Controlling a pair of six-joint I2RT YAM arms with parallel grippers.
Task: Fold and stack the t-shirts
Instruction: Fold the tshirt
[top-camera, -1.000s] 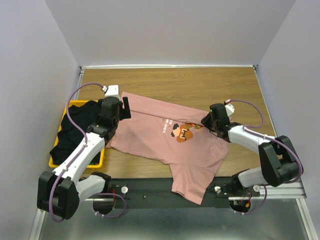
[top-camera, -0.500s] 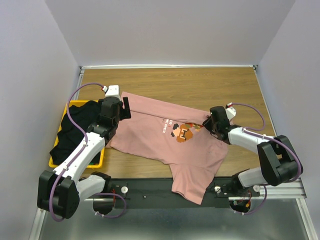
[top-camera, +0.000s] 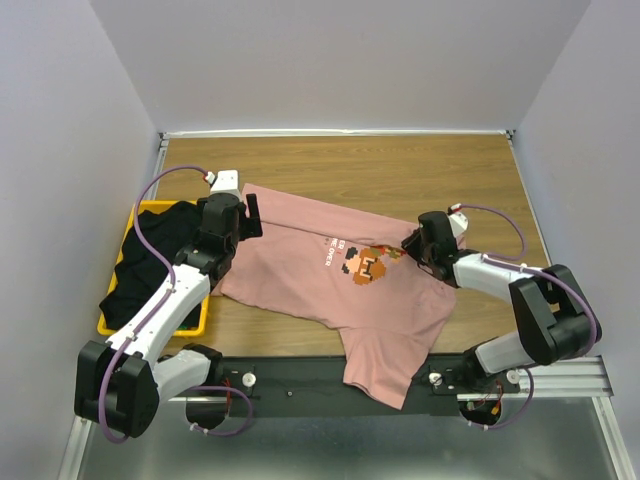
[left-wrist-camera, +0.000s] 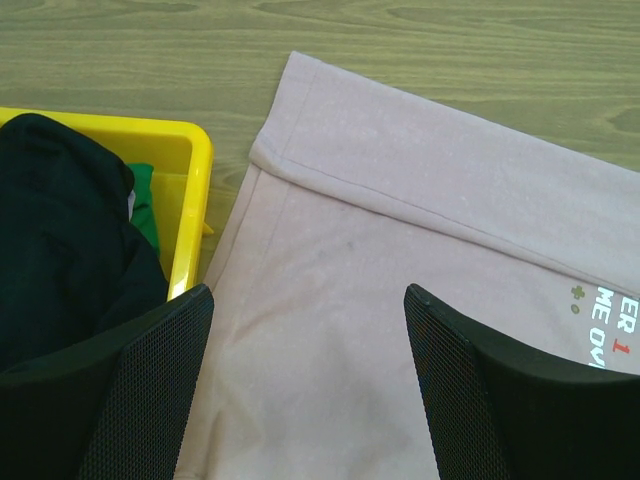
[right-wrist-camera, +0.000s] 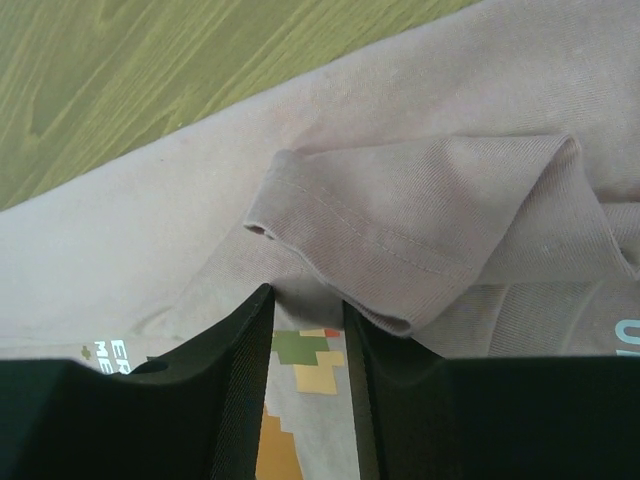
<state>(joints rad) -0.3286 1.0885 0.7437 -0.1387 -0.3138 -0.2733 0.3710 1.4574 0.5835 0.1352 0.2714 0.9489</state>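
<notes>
Cloth like this is light, limp and holds no shape of its own, so we judge that the pink t-shirt (top-camera: 330, 270) will sag and drag wherever it is not held, and that a pinch taken on one layer can easily gather a second. It lies spread across the wooden surface (top-camera: 400, 170) between the two arms, print side up, with its near part hanging over the near edge.

The left jaws hover wide apart over the shirt's left side, holding nothing. Just ahead of them the hem (left-wrist-camera: 400, 205) is turned back in a flat fold that ends at a corner beside the yellow basket (left-wrist-camera: 195, 180). That doubled, stitched corner looks to us the firmest place to grip on this side.

The right jaws stand narrow, with a slim gap through which the pixel print shows. We see nothing caught between them. A sleeve (right-wrist-camera: 420, 220) lies flopped over the body just past their tips, and its stitched cuff offers a good hold for drawing it flat.

A black t-shirt (top-camera: 150, 260) sits bunched in the basket, equally soft and not yet folded.
</notes>
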